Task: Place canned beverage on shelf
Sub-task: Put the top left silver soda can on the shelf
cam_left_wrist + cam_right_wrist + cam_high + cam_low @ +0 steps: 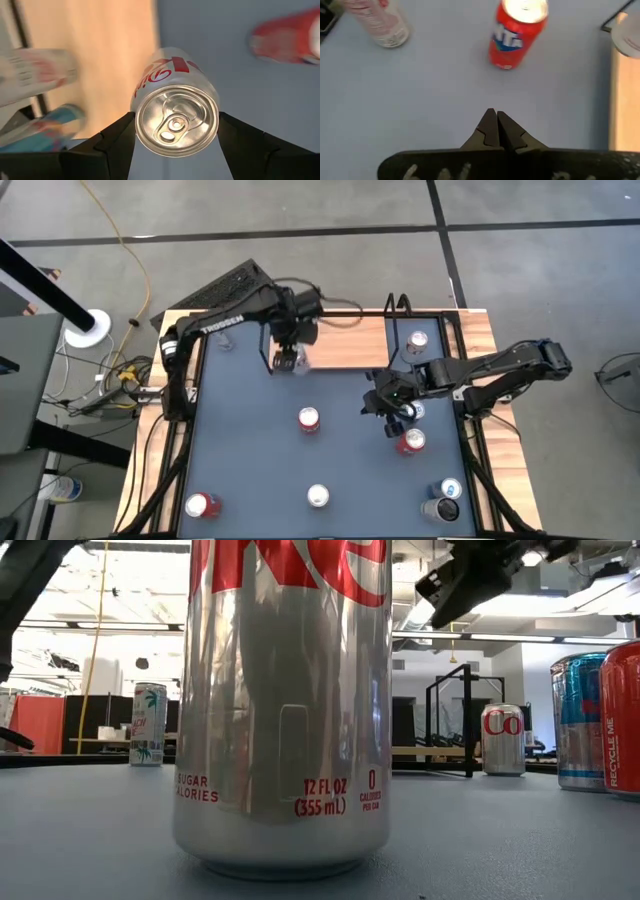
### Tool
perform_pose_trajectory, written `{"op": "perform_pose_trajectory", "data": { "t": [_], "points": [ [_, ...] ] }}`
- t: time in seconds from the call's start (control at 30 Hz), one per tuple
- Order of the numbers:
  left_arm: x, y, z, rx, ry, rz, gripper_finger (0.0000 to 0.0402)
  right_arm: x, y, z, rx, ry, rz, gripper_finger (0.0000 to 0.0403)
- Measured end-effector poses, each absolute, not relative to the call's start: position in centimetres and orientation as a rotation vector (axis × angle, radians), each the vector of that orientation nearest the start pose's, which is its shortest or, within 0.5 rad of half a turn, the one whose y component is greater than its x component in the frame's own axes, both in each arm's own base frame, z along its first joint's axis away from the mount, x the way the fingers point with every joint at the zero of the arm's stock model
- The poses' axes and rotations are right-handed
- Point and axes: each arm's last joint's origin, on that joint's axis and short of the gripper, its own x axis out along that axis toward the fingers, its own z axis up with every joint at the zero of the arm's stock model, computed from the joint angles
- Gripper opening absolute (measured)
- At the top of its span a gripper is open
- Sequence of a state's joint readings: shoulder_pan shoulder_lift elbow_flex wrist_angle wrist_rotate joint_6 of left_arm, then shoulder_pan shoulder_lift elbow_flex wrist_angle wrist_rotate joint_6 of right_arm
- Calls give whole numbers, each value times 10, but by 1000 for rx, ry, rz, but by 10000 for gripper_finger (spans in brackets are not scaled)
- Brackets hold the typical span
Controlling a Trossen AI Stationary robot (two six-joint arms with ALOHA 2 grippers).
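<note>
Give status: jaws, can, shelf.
Left gripper jaws clamped on silver can, near the shelf edge. Right gripper jaws shut, empty, over the table. Two cans already on shelf.

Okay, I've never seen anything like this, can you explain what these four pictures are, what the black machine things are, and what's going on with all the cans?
These are four cameras on one robot with two dark arms at a grey-blue table. One camera looks straight down, one sits at tabletop height right behind a big silver can, and one rides on each wrist. The left gripper is clamped on a silver Diet Coke can, held by the edge of the shelf, a light-wood board in a black rail frame. Two cans already stand on the shelf. The right gripper is shut and empty, above the table near a red can. Several other cans stand around the table.
</note>
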State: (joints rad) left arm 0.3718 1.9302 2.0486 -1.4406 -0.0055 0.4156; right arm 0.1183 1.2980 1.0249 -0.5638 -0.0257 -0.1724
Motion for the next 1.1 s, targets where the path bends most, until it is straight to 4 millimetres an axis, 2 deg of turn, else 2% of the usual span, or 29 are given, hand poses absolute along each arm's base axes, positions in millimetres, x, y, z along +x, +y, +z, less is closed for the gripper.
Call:
{"op": "perform_pose_trajectory", "data": {
  "t": [0.17,0.33,0.57,0.8,1.1],
  "points": [
    [347,175,329,23,1321,82,235,247,11,272,-169,743,174,0],
    [345,192,314,-23,1378,101,235,230,-8,268,-101,665,159,0],
    [349,194,310,-7,1373,82,248,222,-16,264,-79,632,142,0],
    [353,192,311,25,1356,67,273,225,-19,262,-75,635,131,0],
    [354,191,311,57,1355,45,275,228,-23,262,-55,619,110,0]
  ]
}}
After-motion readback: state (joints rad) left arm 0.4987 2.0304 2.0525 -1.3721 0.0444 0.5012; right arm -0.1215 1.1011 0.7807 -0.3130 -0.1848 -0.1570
